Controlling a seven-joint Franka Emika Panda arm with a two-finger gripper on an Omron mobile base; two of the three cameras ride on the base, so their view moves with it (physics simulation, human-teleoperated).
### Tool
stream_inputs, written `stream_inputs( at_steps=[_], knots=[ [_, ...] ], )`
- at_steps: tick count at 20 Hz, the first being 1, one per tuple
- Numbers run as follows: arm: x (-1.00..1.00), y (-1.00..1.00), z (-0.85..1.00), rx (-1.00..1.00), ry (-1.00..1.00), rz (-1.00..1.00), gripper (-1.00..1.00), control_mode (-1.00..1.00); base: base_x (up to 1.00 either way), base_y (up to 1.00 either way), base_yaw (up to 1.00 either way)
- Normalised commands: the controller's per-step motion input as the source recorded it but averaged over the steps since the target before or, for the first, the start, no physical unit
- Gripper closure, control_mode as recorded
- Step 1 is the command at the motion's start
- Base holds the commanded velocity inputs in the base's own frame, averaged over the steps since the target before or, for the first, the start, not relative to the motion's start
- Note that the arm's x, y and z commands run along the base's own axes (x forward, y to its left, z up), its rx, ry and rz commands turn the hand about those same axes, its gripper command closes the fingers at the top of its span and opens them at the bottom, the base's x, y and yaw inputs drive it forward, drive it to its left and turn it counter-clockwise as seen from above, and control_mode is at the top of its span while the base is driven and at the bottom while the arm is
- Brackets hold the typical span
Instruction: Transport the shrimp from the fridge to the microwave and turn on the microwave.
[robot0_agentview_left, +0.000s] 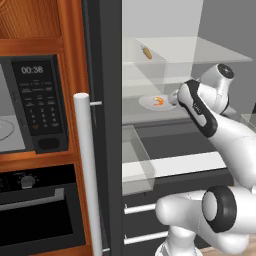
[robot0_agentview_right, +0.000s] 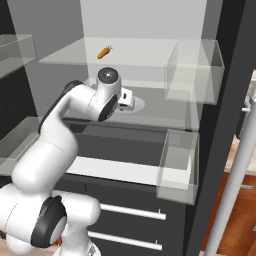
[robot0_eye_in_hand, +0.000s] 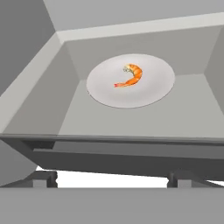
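reaching into the open fridge (robot0_agentview_left: 107, 60) from below, the white arm bends up from its base, elbows back, and pushes its wrist forward over the middle shelf (robot0_agentview_right: 165, 120) so the hand faces the back of the compartment at about shelf height. the gripper (robot0_eye_in_hand: 111, 178) points across the front lip of that shelf; its two dark finger tips (robot0_eye_in_hand: 43, 178) stand as wide apart as they go, with nothing between them and nothing in their hold. ahead of the hand, on the shelf, lies a round white plate (robot0_eye_in_hand: 148, 94), and the shrimp (robot0_eye_in_hand: 130, 75) sits curled near the middle of it, orange with a paler head, untouched and a little way off from the fingers. from the left side the plate (robot0_agentview_left: 146, 103) shows just beyond the wrist, the shrimp (robot0_agentview_left: 158, 101) on it. one shelf above the plate a straight orange dark-tipped piece (robot0_agentview_right: 104, 52) lies alone on the glass. clear bins (robot0_agentview_right: 192, 72) hang on the fridge's right side beside the shelves, and dark drawers (robot0_agentview_right: 130, 212) sit below. the long white handle (robot0_agentview_left: 89, 170) of the open fridge door stands upright to the left of the shelves, and beyond it, set into wooden cabinetry, is the microwave (robot0_agentview_left: 30, 105), its door open on a grey interior and its keypad lit with digits, with a black oven (robot0_agentview_left: 40, 210) under it.
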Motion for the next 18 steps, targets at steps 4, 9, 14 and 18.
stream_inputs(
  at_steps=[4,9,14,18],
  knots=[
    [0.32,0.0,-0.06,0.0,0.0,0.0,-1.0,-1.0,0.0,0.0,0.0],
    [0.41,0.0,-0.19,0.0,0.0,0.0,-1.0,-1.0,0.0,0.0,0.0],
    [0.44,-0.01,-0.1,0.0,0.0,0.01,-1.0,-1.0,0.0,0.0,0.0],
    [0.46,-0.03,-0.08,0.0,-0.01,0.01,-1.0,-1.0,0.0,0.0,0.0]
  ],
)
